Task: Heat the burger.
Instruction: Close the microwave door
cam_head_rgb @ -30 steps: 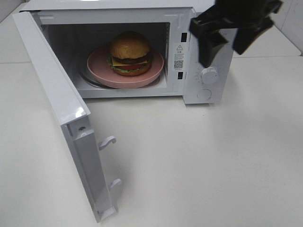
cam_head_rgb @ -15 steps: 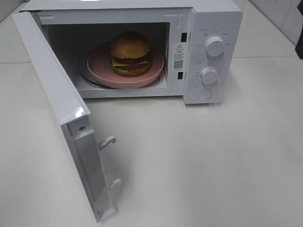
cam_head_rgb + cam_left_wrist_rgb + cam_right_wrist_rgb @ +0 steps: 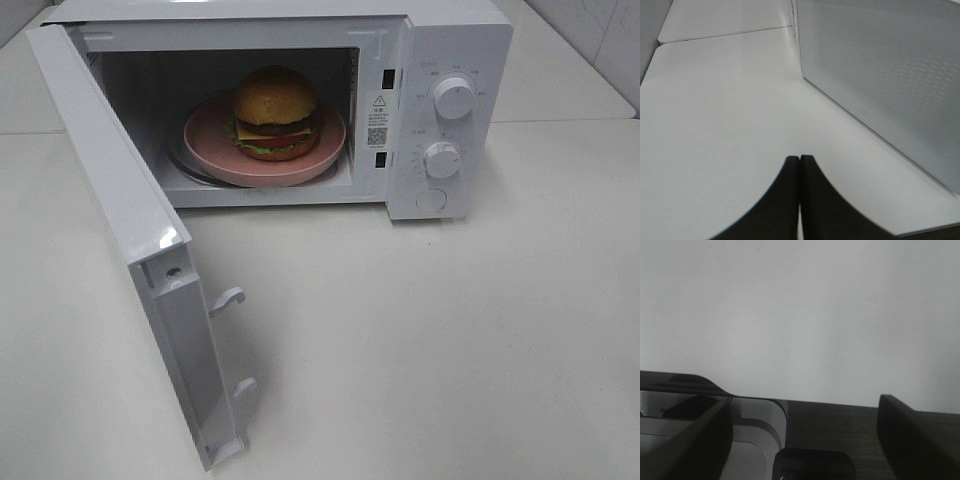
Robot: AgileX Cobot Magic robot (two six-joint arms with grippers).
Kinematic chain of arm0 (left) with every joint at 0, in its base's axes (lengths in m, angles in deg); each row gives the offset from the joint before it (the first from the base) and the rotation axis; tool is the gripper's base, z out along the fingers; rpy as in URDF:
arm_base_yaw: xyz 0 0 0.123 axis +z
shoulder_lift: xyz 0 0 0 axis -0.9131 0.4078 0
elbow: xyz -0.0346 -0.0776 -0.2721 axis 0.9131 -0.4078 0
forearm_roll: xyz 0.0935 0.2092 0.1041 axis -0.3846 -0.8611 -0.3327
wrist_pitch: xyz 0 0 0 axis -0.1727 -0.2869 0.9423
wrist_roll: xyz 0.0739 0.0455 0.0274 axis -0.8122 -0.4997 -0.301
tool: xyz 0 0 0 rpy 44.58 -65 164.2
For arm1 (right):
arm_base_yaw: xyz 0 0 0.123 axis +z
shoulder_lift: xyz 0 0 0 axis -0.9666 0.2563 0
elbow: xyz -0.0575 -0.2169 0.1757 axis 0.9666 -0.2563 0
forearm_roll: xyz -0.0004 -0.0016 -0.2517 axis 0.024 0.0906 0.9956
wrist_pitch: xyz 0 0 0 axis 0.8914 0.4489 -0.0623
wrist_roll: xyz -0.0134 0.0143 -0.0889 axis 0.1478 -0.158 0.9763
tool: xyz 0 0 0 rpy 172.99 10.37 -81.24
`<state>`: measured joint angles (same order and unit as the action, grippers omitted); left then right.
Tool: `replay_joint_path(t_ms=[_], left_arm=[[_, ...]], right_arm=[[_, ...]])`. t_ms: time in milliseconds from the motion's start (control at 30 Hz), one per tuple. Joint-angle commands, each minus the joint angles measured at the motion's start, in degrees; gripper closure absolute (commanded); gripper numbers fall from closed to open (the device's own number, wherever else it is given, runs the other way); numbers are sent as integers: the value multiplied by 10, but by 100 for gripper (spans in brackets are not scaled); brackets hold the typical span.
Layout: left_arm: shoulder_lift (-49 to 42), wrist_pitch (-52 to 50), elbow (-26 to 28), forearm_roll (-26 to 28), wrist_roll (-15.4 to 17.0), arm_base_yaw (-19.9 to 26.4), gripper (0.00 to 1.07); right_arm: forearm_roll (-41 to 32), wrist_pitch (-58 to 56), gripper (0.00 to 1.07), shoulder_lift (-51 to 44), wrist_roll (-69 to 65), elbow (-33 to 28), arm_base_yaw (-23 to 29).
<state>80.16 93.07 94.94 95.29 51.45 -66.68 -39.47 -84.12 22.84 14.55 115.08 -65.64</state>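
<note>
The burger (image 3: 275, 110) sits on a round pink plate (image 3: 205, 140) inside the white microwave (image 3: 455, 40), whose door (image 3: 120, 200) is swung wide open to the left. Neither gripper shows in the exterior high view. In the left wrist view my left gripper (image 3: 800, 162) is shut, its dark fingers pressed together with nothing between them, low over the table beside the door's perforated outer face (image 3: 890, 75). In the right wrist view my right gripper (image 3: 804, 412) stands open, fingers wide apart and empty, before a plain white surface.
Two round knobs (image 3: 454, 98) (image 3: 441, 159) and a round button (image 3: 431, 199) sit on the microwave's right panel. The open door reaches toward the table's front left, with two latch hooks (image 3: 228, 298) jutting from its edge. White tabletop (image 3: 450, 340) spreads in front.
My right arm, which hung in front of the microwave's control panel, has pulled away to the right and left the exterior high view. The burger, plate and door have not moved.
</note>
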Motion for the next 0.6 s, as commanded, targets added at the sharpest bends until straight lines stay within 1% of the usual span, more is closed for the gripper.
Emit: replay_joint_path(t_ms=[33, 67, 100, 167, 200, 267, 367, 433, 467, 500, 533, 567, 600], left_arm=[[-11, -6, -1, 5, 1, -3, 106], [-11, -6, -1, 5, 1, -3, 106], [-11, -6, -1, 5, 1, -3, 106], [-11, -6, -1, 5, 1, -3, 106], [-11, -6, -1, 5, 1, -3, 106], [-11, -6, -1, 5, 1, -3, 106], [-11, -6, -1, 5, 1, -3, 106], [-11, -6, -1, 5, 1, -3, 106], [-11, -6, -1, 5, 1, -3, 106], [-11, -6, -1, 5, 1, -3, 106], [-11, -6, -1, 5, 1, -3, 106], [-11, -6, -1, 5, 1, -3, 106], [-11, -6, -1, 5, 1, -3, 106]], right_arm=[[1, 21, 33, -28, -2, -40, -2], [1, 28, 33, -41, -2, -56, -2], [1, 28, 33, -41, -2, -56, -2], [2, 48, 33, -91, -2, -108, -2], [2, 48, 33, -91, -2, -108, -2], [1, 58, 33, -128, -2, -139, -2], [1, 63, 33, -143, -2, -144, -2], [-3, 77, 33, -203, 7, -144, -2], [-3, 77, 33, -203, 7, -144, -2], [-3, 80, 33, -219, 9, -146, -2], [-3, 89, 33, -258, 13, -153, -2], [-3, 89, 33, -258, 13, -153, -2], [-3, 95, 33, -280, 13, -155, -2]])
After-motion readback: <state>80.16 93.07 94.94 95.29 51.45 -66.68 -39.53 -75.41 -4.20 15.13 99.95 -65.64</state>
